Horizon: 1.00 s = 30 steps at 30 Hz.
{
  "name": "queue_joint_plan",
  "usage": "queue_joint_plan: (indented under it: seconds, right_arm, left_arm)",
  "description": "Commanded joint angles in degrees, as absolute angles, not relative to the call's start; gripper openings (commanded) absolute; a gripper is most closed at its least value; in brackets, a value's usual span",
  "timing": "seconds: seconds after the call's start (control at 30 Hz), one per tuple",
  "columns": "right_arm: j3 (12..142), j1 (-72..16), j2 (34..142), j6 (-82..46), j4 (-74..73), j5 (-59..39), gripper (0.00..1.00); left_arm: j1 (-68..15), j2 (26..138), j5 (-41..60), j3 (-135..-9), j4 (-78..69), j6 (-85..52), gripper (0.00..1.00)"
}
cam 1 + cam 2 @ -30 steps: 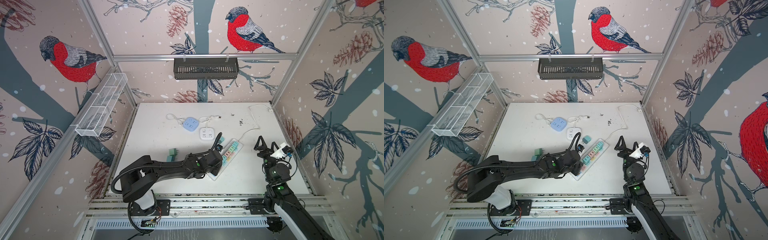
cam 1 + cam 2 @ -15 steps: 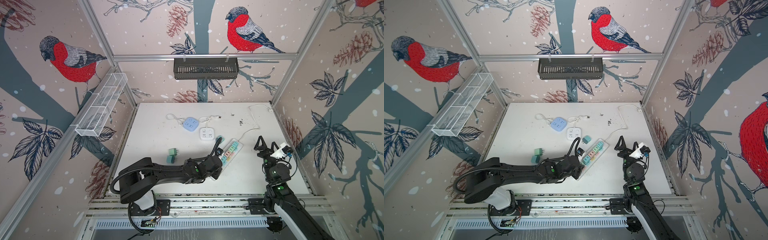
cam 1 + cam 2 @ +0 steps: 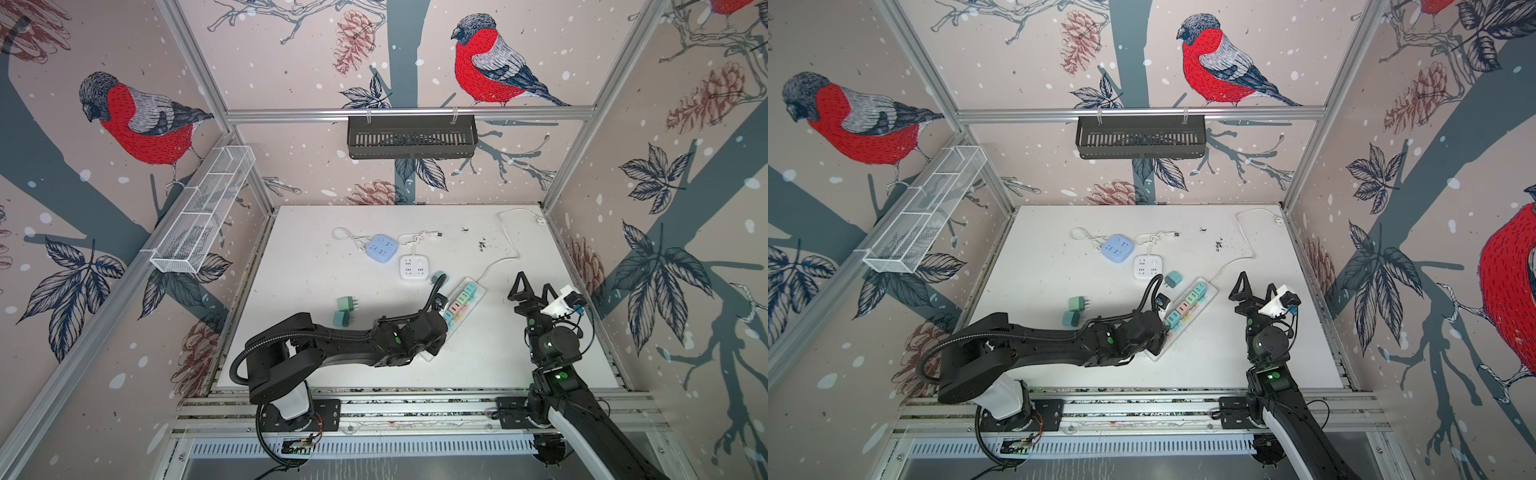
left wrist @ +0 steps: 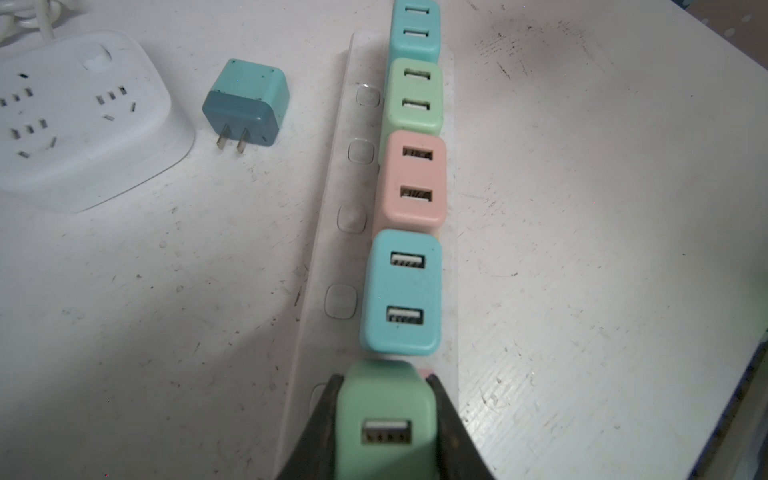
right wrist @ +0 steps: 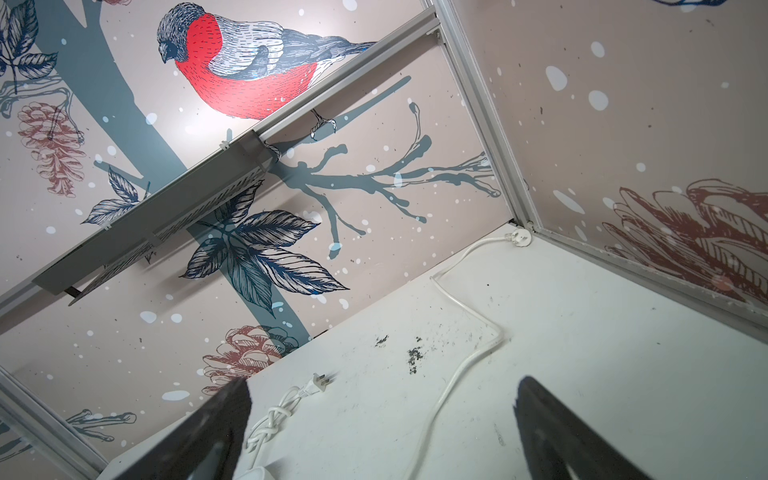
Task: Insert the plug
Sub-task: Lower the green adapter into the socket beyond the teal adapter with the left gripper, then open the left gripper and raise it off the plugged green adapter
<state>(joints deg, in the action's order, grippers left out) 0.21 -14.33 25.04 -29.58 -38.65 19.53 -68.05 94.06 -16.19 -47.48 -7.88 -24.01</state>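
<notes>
Left gripper point(image 4: 384, 380) fingers point(image 4: 446, 428) are clenching the green USB charger plug point(image 4: 384, 432). Since a second ago it is sliding down and slightly right in both top views, to the lower-left end of the white power strip point(image 3: 478, 293), behind four seated chargers (prongs hidden, so insertion looks pending). Right gripper point(image 3: 534, 283) is idling, fingers spread, empty.

The left jaws, clamping the green plug point(image 4: 384, 419), have drawn back toward the power strip's point(image 4: 321, 253) near end.

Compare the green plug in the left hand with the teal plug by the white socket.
The green plug is clamped in the left hand, upright over the power strip; the teal plug lies free on its side. Teal's prongs show; green's are hidden. Both are rounded cubes.
</notes>
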Motion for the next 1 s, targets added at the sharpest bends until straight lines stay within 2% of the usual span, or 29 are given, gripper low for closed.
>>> queue_joint_plan:
  seconds: [0.0, 0.5, 0.97]
  right_arm:
    - [-7.3, -14.4, 25.0, -28.9, -40.5, 18.9, 1.0]
    - [-7.2, -14.4, 24.9, -28.8, -40.4, 18.9, 1.0]
    - [-7.2, -14.4, 24.9, -28.8, -40.4, 19.0, 1.0]
  left_arm:
    - [-68.2, 94.3, -15.5, -48.0, -9.2, -24.4, 0.0]
    - [-68.1, 99.8, -18.3, -52.5, -2.3, -25.6, 0.0]
    - [-68.1, 100.8, -17.0, -50.9, -4.3, -26.2, 0.0]
